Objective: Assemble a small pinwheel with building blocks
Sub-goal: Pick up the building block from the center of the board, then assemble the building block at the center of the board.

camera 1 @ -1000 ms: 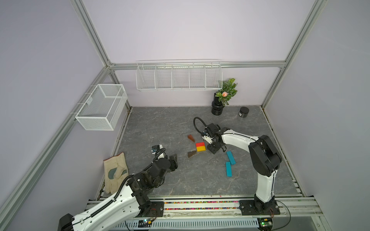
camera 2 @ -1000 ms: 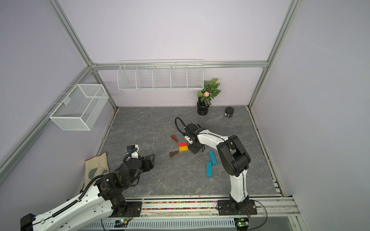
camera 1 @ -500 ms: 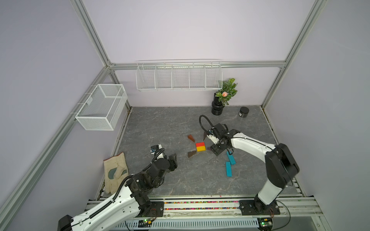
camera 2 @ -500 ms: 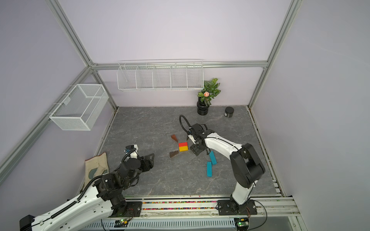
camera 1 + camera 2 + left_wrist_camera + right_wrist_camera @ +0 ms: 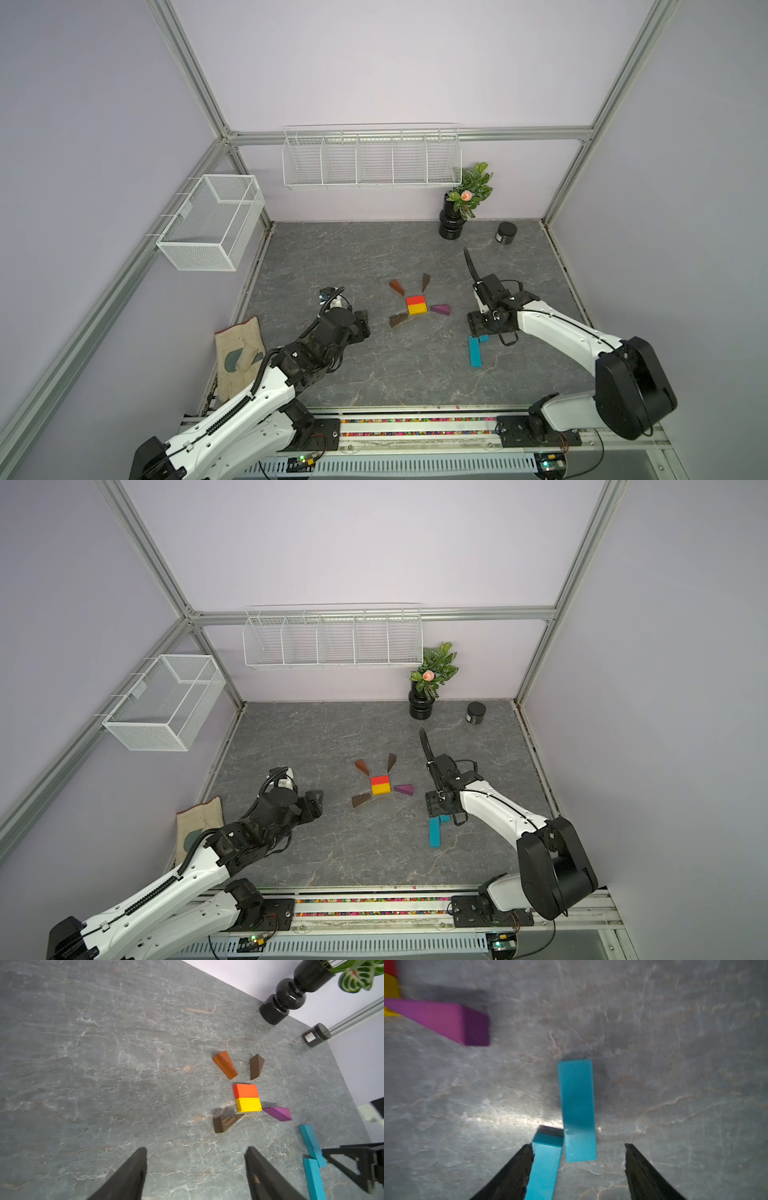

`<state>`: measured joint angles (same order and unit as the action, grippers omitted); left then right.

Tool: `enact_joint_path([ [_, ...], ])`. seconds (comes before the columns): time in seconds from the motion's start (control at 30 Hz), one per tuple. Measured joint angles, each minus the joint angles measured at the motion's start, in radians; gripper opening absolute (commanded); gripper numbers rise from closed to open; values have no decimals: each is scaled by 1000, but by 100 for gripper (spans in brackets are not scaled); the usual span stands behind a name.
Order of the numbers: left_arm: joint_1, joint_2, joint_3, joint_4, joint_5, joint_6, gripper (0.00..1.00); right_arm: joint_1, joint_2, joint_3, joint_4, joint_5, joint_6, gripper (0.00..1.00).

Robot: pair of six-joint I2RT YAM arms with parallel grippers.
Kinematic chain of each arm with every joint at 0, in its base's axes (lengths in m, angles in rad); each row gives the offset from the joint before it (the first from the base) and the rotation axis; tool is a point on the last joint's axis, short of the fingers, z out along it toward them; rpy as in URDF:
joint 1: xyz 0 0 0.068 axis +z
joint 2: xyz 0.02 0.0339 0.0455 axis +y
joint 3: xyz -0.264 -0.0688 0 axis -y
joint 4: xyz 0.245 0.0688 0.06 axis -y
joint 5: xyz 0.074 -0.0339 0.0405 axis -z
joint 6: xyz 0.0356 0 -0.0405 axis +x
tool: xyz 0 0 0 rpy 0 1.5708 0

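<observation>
The pinwheel's red-and-yellow centre (image 5: 416, 304) (image 5: 380, 784) lies flat on the grey table. Two brown wedges (image 5: 397, 286) (image 5: 425, 282) (image 5: 398, 320), an orange wedge and a purple wedge (image 5: 440, 309) (image 5: 444, 1020) fan around it with small gaps. Two teal bars (image 5: 576, 1109) (image 5: 546, 1167) lie side by side, offset, to the right of these building blocks. My right gripper (image 5: 578, 1147) (image 5: 488, 330) is open low over their overlapping ends, one fingertip beside the nearer bar. To the left of the figure, my left gripper (image 5: 196, 1150) (image 5: 360, 324) is open and holds nothing.
A black vase with a plant (image 5: 451, 224) and a black round jar (image 5: 506, 232) stand at the back right. An oven mitt (image 5: 239, 357) lies at the front left. Wire baskets (image 5: 212, 220) (image 5: 370, 158) hang on the walls.
My right gripper has left the centre blocks and moved right and forward to the teal bars. The purple wedge now lies uncovered beside the yellow block. The left arm has barely moved.
</observation>
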<state>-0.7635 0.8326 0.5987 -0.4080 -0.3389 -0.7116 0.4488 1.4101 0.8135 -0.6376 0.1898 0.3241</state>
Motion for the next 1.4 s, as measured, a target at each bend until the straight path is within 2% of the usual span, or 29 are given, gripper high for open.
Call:
enact_joint_path([
  [0.33,3,-6,5,-2,26,13,77,-55,109,-28,88,-40,65,54],
  [0.5,3,-50,1,-8,25,13,77,-63,147,3,114,-41,63,35],
  [0.57,3,-62,-3,-10,25,11,77,-63,151,8,119,-42,64,30],
  [0.77,3,-67,-18,-16,21,6,77,-47,87,11,73,-48,69,28],
  [0.83,3,-66,-23,-16,16,-2,77,-13,17,20,44,-45,88,27],
  [0.97,3,-53,-29,-13,-2,-21,77,121,-122,50,13,-30,170,27],
  [1.07,3,-31,-31,-6,-4,-28,77,224,-147,60,10,-10,239,27],
  [1.2,3,4,-30,0,-4,-28,77,336,-65,97,-2,10,320,28],
  [1.4,3,21,-30,0,-2,-28,77,407,100,138,32,12,410,28],
])
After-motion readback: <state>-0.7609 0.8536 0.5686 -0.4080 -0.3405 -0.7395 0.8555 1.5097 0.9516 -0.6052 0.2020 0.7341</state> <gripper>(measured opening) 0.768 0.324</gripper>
